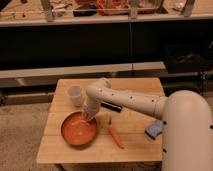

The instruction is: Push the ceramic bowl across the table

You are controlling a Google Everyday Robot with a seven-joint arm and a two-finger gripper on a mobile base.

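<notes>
Sliding ceramic bowl (79, 131) by its rim.

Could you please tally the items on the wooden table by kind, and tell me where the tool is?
Ceramic bowl: 1
Cup: 1
Carrot: 1
Blue sponge: 1
Black object: 1
Total: 5
The tool is down at the bowl's far rim, on the wooden table.

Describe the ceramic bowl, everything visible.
The ceramic bowl is round, orange-red, glazed-looking, with a darker rim. It sits upright on the front-left part of the wooden table, nothing visible inside. The pincer is at its back rim, apparently touching it. A carrot lies apart to its right.
</notes>
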